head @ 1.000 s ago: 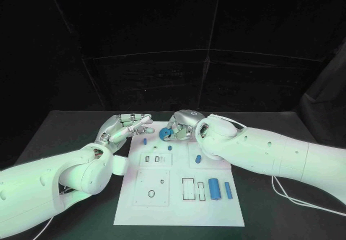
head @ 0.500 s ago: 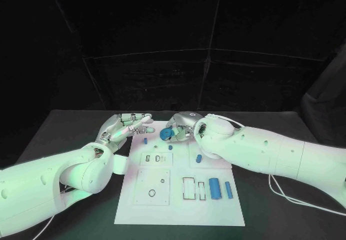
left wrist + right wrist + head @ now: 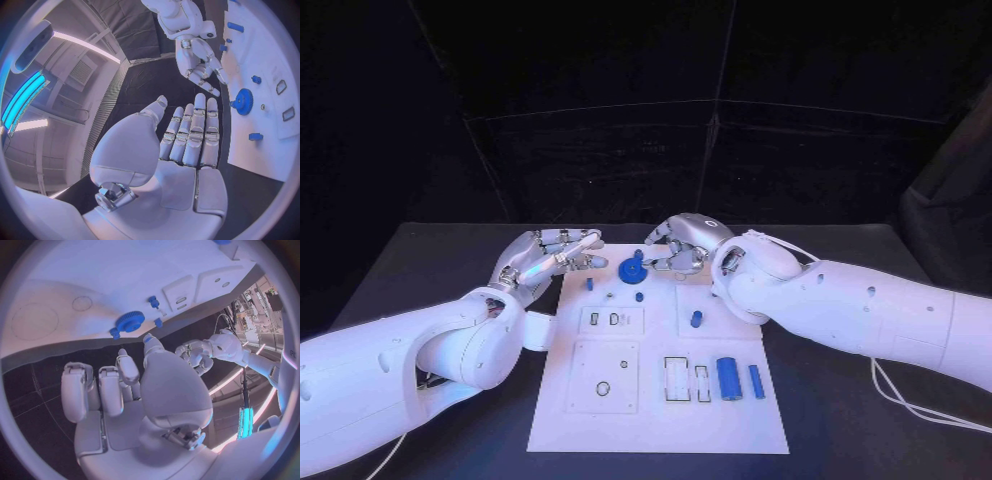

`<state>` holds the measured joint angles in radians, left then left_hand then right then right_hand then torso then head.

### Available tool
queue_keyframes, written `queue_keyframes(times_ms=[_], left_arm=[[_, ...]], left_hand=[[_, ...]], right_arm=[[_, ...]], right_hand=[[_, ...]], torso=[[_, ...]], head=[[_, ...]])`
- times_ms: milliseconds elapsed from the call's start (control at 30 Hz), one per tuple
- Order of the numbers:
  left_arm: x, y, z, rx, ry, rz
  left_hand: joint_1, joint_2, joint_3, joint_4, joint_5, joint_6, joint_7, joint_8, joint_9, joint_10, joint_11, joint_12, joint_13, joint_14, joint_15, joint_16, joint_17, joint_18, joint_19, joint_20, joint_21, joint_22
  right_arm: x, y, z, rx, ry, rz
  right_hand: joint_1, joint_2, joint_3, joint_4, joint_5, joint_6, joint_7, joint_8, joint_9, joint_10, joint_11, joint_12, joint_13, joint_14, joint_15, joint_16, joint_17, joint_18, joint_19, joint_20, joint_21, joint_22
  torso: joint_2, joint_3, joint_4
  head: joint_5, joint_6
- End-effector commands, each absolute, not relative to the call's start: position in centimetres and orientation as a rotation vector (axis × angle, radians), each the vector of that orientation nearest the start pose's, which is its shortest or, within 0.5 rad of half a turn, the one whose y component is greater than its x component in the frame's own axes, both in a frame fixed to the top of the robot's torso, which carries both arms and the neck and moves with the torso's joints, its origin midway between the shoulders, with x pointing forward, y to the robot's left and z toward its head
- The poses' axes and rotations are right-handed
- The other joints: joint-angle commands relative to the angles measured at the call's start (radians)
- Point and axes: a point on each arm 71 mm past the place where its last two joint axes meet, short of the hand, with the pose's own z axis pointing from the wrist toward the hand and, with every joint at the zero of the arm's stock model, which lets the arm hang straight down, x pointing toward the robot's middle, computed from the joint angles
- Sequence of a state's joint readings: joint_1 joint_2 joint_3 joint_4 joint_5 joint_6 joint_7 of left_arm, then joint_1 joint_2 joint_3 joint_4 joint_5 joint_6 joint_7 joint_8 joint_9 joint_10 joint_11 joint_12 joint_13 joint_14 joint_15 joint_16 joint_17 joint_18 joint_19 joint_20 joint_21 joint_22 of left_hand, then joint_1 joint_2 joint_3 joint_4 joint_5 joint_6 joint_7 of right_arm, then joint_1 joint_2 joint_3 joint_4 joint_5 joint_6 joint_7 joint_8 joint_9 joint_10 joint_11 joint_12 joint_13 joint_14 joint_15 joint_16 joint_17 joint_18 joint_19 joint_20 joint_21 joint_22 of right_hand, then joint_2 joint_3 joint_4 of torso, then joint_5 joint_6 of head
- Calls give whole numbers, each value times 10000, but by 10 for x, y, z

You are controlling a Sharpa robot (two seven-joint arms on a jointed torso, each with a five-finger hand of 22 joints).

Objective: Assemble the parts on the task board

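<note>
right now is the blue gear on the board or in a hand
On the task board: the blue gear sits there, with the right hand nearly closed right beside it.

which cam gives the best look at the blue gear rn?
Left wrist view: the blue gear sits unobstructed on the task board, teeth visible. Right wrist view shows it clearly too, but flatter. In the head view it is small, right beside the right hand.

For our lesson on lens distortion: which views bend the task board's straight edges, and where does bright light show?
Head view: the task board keeps straight edges against a dark backdrop. Left wrist view: the board's edge curves beside the left hand, and bright strip lights glow at the circle's rim. Right wrist view: the board bows above the right hand.
</note>
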<state>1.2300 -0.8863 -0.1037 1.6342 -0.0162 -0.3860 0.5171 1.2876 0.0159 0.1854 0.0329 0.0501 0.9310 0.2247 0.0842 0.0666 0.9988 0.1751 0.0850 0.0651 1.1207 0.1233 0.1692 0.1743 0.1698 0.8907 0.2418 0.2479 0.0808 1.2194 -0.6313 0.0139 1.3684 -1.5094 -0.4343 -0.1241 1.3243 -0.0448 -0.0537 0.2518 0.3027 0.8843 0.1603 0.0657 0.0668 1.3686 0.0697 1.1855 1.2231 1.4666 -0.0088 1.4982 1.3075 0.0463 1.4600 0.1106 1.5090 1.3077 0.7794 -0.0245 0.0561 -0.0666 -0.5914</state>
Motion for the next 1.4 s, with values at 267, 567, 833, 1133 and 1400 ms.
queue_keyframes(times_ms=[267,567,833,1133,1400], left_arm=[[466,204,-169,-10073,13490,-15925],[466,202,-170,-10065,13535,-15987],[466,202,-171,-10072,13551,-15979],[467,202,-172,-10082,13567,-15976],[467,203,-173,-10095,13574,-15956]], left_hand=[[72,29,11,-53,-1,37,63,-30,-10,20,34,-60,-10,71,22,-36,16,148,76,-14,-57,-9],[65,31,17,-58,-1,36,61,-38,-10,19,34,-67,-10,69,24,-46,18,147,76,-13,-62,-13],[64,37,24,-62,0,40,57,-39,-9,24,33,-69,-9,67,25,-53,18,146,74,-12,-66,-16],[64,37,24,-62,0,40,57,-39,-9,24,33,-69,-9,67,25,-53,18,146,74,-12,-66,-16],[64,37,24,-62,0,40,57,-39,-9,24,33,-69,-9,67,25,-53,18,146,74,-12,-66,-16]], right_arm=[[508,-224,-143,726,14145,8387],[506,-283,-147,928,14885,7624],[507,-303,-162,1045,15464,7210],[510,-303,-185,1106,15926,7013],[514,-297,-193,1082,16103,7060]], right_hand=[[562,-107,-51,-410,16,252,-6,32,11,-194,10,-290,-207,668,72,-131,1004,-73,-129,4,-75,978],[994,-233,-106,-734,-37,359,-43,30,6,-257,-28,-431,-318,664,42,-158,985,-67,-147,-21,-95,955],[1097,-253,-134,-813,-130,382,-48,26,4,-271,-33,-473,-351,659,35,-175,964,-61,-168,-30,-111,927],[1120,-260,-145,-833,-163,376,-42,20,1,-291,-31,-512,-384,656,34,-185,950,-54,-191,-31,-126,895],[1139,-237,-140,-843,-178,362,-35,11,-3,-297,-27,-523,-391,656,36,-185,953,-53,-194,-32,-129,892]], torso=[[-8,45,-95],[1,123,-176],[-8,103,-177],[-6,89,-159],[-12,76,-164]], head=[[-171,78],[-291,73],[-336,62],[-363,22],[-375,-1]])
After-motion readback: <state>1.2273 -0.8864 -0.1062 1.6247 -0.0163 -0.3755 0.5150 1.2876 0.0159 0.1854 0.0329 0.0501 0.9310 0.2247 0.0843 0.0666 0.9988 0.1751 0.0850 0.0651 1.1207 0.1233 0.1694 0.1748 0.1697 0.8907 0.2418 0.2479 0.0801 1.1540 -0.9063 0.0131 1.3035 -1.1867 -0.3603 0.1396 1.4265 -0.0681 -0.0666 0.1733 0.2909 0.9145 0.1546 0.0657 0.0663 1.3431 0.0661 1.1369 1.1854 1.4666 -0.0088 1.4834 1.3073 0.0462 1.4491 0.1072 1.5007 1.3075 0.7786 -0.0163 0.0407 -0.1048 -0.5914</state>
